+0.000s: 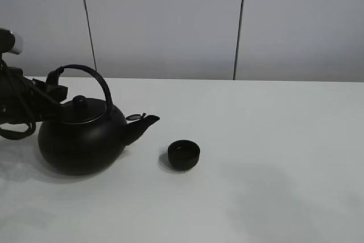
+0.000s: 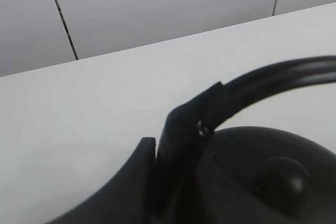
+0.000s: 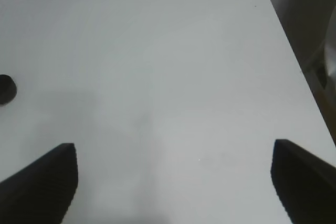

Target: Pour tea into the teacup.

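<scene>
The big black kettle (image 1: 82,138) with an arched handle (image 1: 96,78) stands on the white table (image 1: 267,140) at the left, its spout pointing right toward the teacup. The teacup (image 1: 183,155) is small, round and black, and stands a short way right of the spout. My left gripper (image 1: 55,79) holds the left end of the handle. In the left wrist view the handle (image 2: 273,80) runs against one dark finger (image 2: 131,182), above the lid knob (image 2: 286,179). My right gripper (image 3: 173,148) is wide open and empty over bare table, with the teacup (image 3: 5,88) far off at the frame edge.
A grey panelled wall (image 1: 170,21) stands behind the table. The table's rounded corner and side edge (image 3: 273,3) show in the right wrist view, with a gap beyond them. Bare table lies right of the teacup.
</scene>
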Tool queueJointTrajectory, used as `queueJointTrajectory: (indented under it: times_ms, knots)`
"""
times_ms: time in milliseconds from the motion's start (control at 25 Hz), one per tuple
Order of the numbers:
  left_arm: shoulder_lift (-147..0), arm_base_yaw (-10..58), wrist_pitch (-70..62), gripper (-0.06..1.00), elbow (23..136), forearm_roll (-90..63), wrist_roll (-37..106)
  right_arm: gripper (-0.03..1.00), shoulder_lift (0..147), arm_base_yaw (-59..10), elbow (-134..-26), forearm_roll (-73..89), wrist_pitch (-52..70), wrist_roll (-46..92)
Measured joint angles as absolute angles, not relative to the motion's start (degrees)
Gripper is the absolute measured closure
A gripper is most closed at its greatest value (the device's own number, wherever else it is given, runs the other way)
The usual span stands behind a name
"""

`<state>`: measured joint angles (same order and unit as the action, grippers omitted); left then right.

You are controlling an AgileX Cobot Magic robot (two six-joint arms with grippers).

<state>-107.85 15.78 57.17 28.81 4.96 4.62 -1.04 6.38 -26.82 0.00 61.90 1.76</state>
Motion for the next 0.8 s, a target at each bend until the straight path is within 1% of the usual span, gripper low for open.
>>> queueJointTrajectory:
  times_ms: [80,280,400,520,800]
  knots:
    - [-107.9,15.8,57.4,0.8,28.8,5.0,4.6,0.27,-1.0,6.4,-26.8,0.0,61.9,1.8]
    - [-106.9,15.8,61.8,0.55,28.7,5.4,3.4,0.27,-1.0,6.4,-26.8,0.0,61.9,1.8]
    - [-106.9,15.8,63.2,0.47,28.1,5.3,3.3,0.27,-1.0,6.4,-26.8,0.0,61.9,1.8]
    - [-106.8,15.8,64.4,0.45,27.2,6.0,3.2,0.27,-1.0,6.4,-26.8,0.0,61.9,1.8]
    - [-106.4,15.8,65.1,0.44,23.8,8.3,3.2,0.27,-1.0,6.4,-26.8,0.0,61.9,1.8]
